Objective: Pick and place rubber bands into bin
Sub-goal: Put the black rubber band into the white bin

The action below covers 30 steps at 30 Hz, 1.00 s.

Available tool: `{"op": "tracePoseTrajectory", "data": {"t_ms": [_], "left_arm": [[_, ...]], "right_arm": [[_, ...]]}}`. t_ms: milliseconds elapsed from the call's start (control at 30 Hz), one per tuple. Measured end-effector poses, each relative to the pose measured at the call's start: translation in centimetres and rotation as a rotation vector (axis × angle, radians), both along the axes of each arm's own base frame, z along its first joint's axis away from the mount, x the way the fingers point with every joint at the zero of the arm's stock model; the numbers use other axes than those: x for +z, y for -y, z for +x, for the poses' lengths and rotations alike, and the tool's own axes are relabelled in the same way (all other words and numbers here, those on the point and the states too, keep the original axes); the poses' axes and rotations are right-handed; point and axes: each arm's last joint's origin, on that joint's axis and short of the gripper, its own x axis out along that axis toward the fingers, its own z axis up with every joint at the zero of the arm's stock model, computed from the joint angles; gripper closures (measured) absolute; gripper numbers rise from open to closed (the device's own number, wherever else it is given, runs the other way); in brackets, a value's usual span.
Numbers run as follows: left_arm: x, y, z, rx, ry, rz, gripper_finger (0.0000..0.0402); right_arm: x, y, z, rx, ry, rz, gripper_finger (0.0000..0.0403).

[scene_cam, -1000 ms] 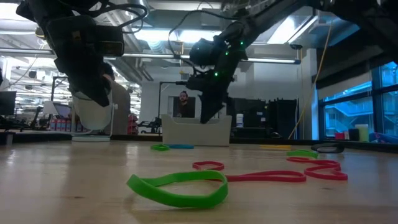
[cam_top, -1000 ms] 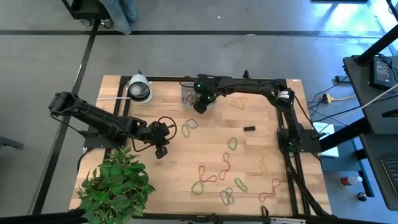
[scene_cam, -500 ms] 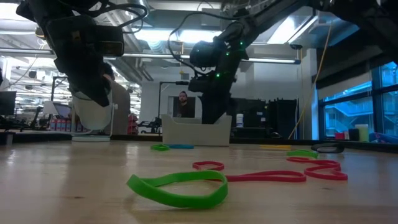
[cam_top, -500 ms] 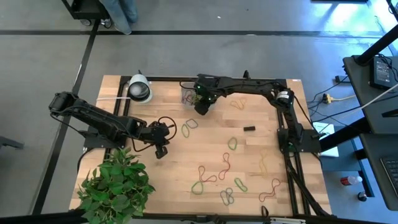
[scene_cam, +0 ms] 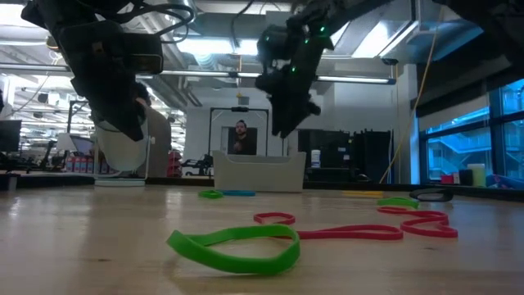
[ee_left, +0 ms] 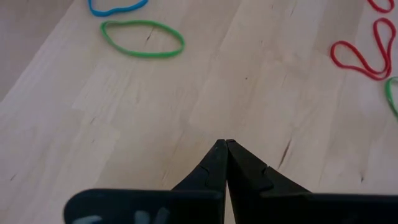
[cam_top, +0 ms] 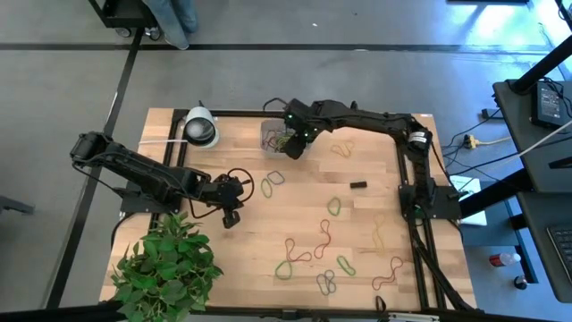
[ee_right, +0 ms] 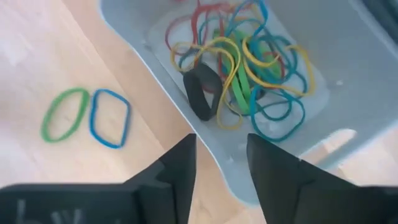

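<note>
Right gripper [ee_right: 219, 163], fingers parted and empty, hangs over the bin [ee_right: 364, 93] at table's 12 o'clock. Left gripper [ee_left: 226, 147], pinched closed on nothing, waits at 9 o'clock. Loose rubber bands [cam_top: 323, 240] look light, limp and flat-lying, so a pinch across a single strand seems best.

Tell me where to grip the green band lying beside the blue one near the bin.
Probably pinch the green band across its outer long side, away from the blue band, coming straight down. It lies flat as an open oval, and the two loops nearly touch on the inner side.

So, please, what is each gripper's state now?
Left gripper: closed, holding nothing, over bare table.
Right gripper: open, empty, above the bin.
</note>
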Motion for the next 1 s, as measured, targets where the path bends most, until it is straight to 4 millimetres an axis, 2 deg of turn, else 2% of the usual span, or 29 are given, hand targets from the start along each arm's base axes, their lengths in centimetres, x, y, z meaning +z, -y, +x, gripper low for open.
{"op": "tracePoseTrajectory", "data": {"t_ms": [167, 367, 733, 1000], "left_arm": [[0.0, 0.0, 0.0, 0.000, -0.001, 0.000, 0.0400], [0.0, 0.0, 0.0, -0.006, -0.002, -0.009, 0.0400], [0.0, 0.0, 0.0, -0.034, -0.001, 0.010, 0.0400], [0.0, 0.0, 0.0, -0.043, -0.001, 0.016, 0.0400]], "right_arm": [[2.5, -0.7, -1.7, -0.012, 0.053, -0.018, 0.0315], [4.1, -2.9, -4.2, -0.067, 0.096, -0.043, 0.0393], [5.1, -11.1, -10.3, -0.186, 0.174, -0.010, 0.0398], [2.7, -16.3, -13.6, -0.298, 0.159, 0.084, 0.0399]]}}
